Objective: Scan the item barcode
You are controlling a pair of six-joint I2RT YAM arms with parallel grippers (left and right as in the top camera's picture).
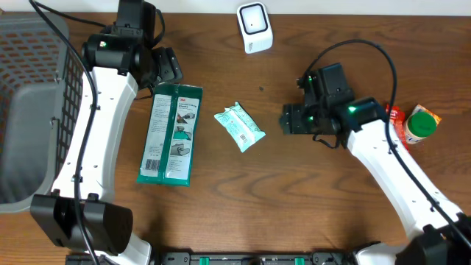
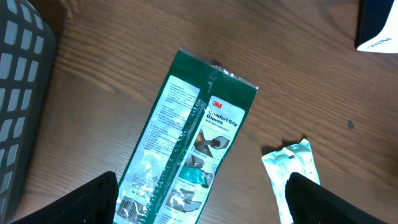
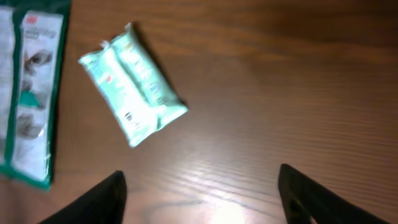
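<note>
Overhead: mint pouch [image 1: 239, 126] flat at the middle of the worktop [image 1: 294, 206], green glove packet [image 1: 171, 134] at its 9 o'clock, white scanner [image 1: 255, 27] towards 12 o'clock by the far edge. Left gripper [image 1: 165, 68] released and empty at the packet's 12 o'clock end. Right gripper [image 1: 291, 118] likewise spread and empty, at 3 o'clock of the pouch.

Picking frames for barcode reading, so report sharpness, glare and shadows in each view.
Overhead: sharp and evenly lit, only soft shadows beside the green glove pack. Left wrist: in focus, pack title readable, though its film glints near the lower end. Right wrist: blurred throughout, print on the small mint packet unreadable, a bright reflection on the table at the bottom edge.
</note>
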